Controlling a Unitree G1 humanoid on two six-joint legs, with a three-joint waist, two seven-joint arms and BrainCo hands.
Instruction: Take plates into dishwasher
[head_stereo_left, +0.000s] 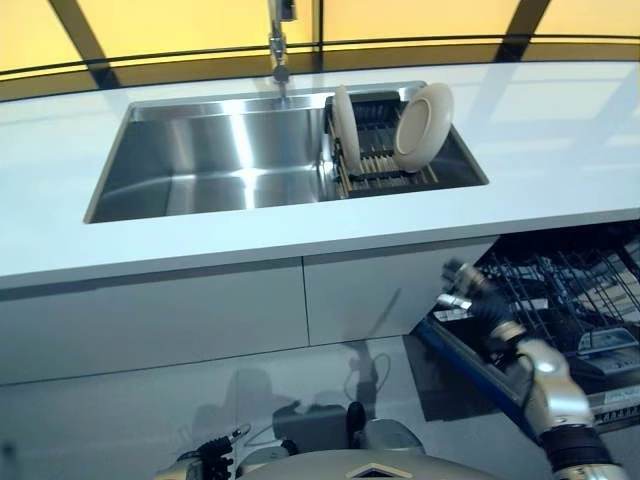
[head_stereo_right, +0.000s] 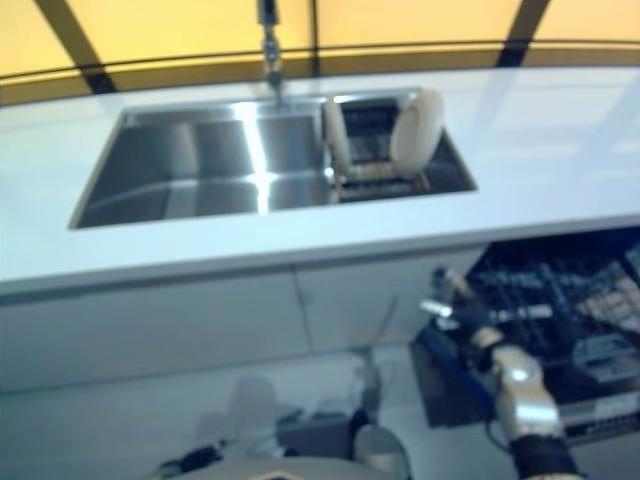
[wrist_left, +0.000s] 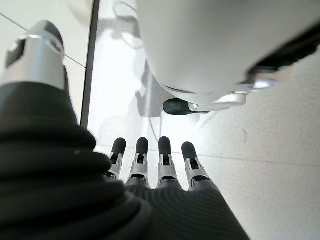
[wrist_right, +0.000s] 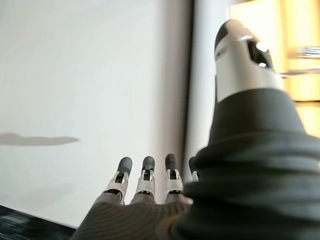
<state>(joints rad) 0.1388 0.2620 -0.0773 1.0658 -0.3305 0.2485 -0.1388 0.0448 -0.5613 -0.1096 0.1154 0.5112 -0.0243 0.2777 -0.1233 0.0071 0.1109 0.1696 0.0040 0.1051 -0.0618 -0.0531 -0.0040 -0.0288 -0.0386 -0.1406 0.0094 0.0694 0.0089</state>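
Observation:
Two cream plates stand on edge in a dark drying rack (head_stereo_left: 380, 165) at the right end of the steel sink: one thin plate (head_stereo_left: 346, 126) at the rack's left and a rounder plate (head_stereo_left: 423, 125) leaning at its right. The open dishwasher's dark wire rack (head_stereo_left: 575, 300) is pulled out below the counter at the right. My right hand (head_stereo_left: 472, 296) hangs empty at the rack's near left corner, facing the white cabinet front, its fingers (wrist_right: 145, 176) straight. My left hand (wrist_left: 150, 160) points down at the floor with straight fingers and holds nothing.
A white counter (head_stereo_left: 300, 240) runs across the view with the sink basin (head_stereo_left: 210, 170) set in it and a tap (head_stereo_left: 279, 45) behind. White cabinet fronts (head_stereo_left: 160, 320) stand under the counter. The dishwasher's door (head_stereo_left: 470, 365) lies open by the floor.

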